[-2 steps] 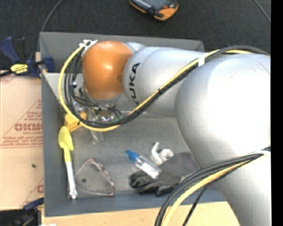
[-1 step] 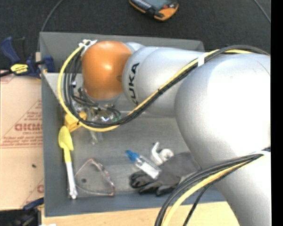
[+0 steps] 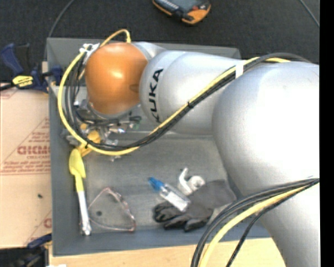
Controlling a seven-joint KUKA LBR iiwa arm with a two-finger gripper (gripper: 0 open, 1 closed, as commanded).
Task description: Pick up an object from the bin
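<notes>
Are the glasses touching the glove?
Apart. The camera view shows a strip of bare bin floor between the glasses and the glove.

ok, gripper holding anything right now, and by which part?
Cannot tell: the gripper is low in the bin's upper left, beneath the orange wrist cover.

Overhead room light, bright and even. A soft highlight sits on the orange wrist cover [image 3: 112,74] and a broad sheen on the white arm [image 3: 273,115] (strongest along its upper curve); the arm shades the grey bin [image 3: 156,157] floor beneath.
</notes>
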